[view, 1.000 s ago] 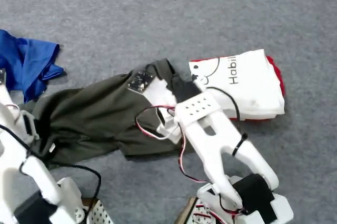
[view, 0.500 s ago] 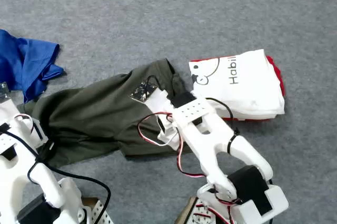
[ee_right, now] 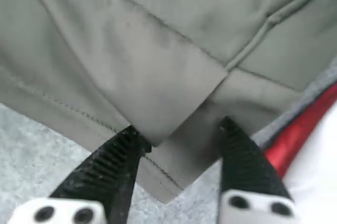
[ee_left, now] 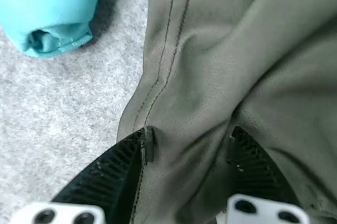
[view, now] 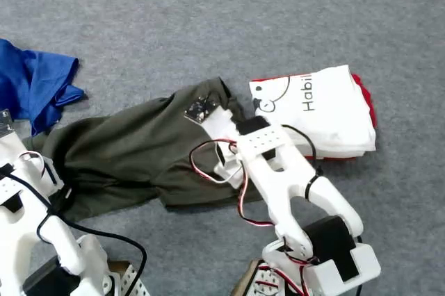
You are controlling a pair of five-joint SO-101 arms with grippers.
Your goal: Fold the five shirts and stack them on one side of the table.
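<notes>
1. Olive shirt (view: pixel 132 153): soft, rumpled, stitched hems, centre of felty grey table (view: pixel 208 32).
2. White shirt (view: pixel 320 112) folded square on red shirt (view: pixel 365 101); blue shirt (view: pixel 35 84) crumpled.
3. Left gripper (ee_left: pixel 189 150), right gripper (ee_right: pixel 179 140): released, straddling olive cloth.

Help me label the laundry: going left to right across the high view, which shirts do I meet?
Crumpled blue shirt → spread-out olive shirt → folded white shirt.

On my grey table (view: pixel 208 25) lie an olive shirt (view: pixel 132 153) in the middle, a crumpled blue shirt (view: pixel 31 80) left, and a folded stack (view: pixel 320 112) right.
</notes>
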